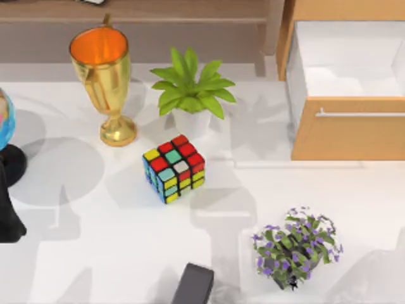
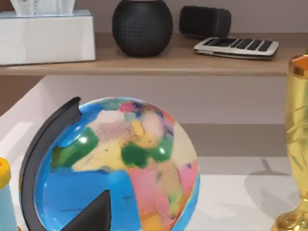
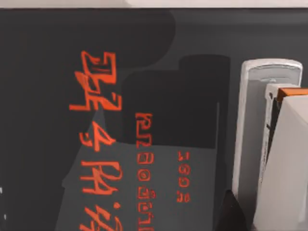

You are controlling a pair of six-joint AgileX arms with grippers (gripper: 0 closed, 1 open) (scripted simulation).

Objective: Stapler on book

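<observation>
the stapler (image 3: 269, 144) lies on the dark book (image 3: 144, 120), close under the right wrist camera. it looks rigid, smooth-cased and fairly light; i would pinch it across its narrow sides, mid-length. whether the right fingers are open or closed, i cannot tell. the left arm idles by the globe (image 2: 115, 168).

Top view looks down on the table (image 1: 114, 253); left wrist view closely faces the globe (image 2: 115, 168), shared.
</observation>
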